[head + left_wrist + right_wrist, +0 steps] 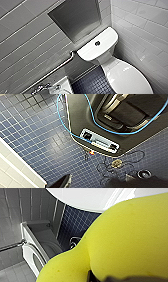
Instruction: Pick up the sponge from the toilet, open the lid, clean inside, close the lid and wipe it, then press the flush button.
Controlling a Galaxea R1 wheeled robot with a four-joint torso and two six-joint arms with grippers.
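Sponge (120,238) in right pincer (100,276), low beside toilet (85,195); left wrist faces floor (37,139).

Head camera looks down on the toilet (117,72); both wrist cameras share its blue floor (92,83).

A small tiled bathroom: a white toilet (117,72) in the corner, grey wall tiles (30,40) with a recessed niche (75,17), a metal rail (55,68), a basin (63,85), dark blue mosaic floor (92,83)
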